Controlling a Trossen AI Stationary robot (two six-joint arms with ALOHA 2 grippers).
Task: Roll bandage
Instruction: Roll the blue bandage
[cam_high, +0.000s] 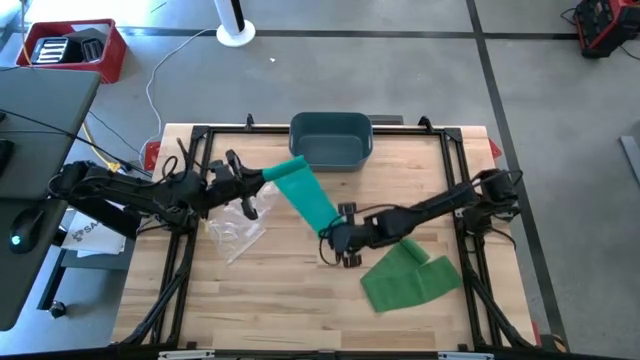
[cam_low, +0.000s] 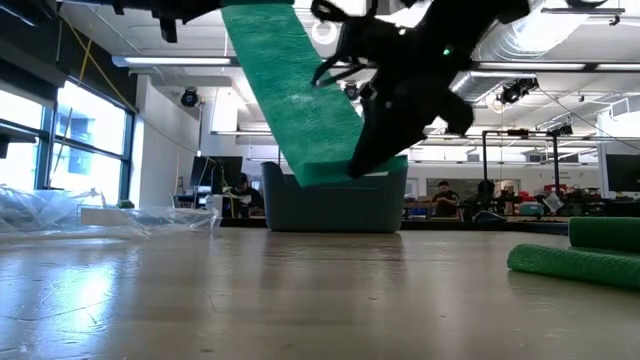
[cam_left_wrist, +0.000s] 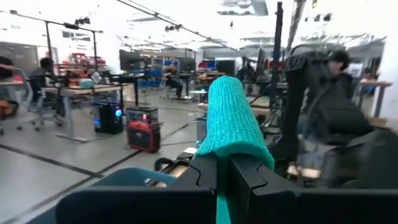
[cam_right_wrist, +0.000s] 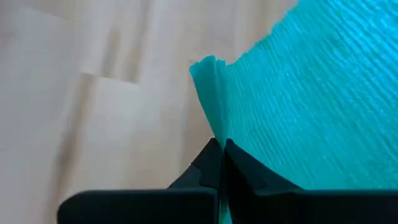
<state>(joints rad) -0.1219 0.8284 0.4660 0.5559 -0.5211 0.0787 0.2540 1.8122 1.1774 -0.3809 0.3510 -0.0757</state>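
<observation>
Right pincer (cam_right_wrist: 221, 149) pinching bandage (cam_right_wrist: 311, 106); grip point hidden

arms: two, dark, slender jointed links | left claw (cam_high: 262, 180): matte black, angular stepped fingers (cam_left_wrist: 202, 177) | right claw (cam_high: 327, 232): black, flat tapered fingers (cam_right_wrist: 208, 165) | cabling: thin black loops along the wrists | marking: small green light on one arm in the low view

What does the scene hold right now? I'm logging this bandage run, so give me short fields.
teal bandage: stretched in the air between both grippers
left gripper: shut on one end
right gripper: shut on the other end
green bandage: loose on table, right side
bin: far edge
plastic bag: under left arm
</observation>
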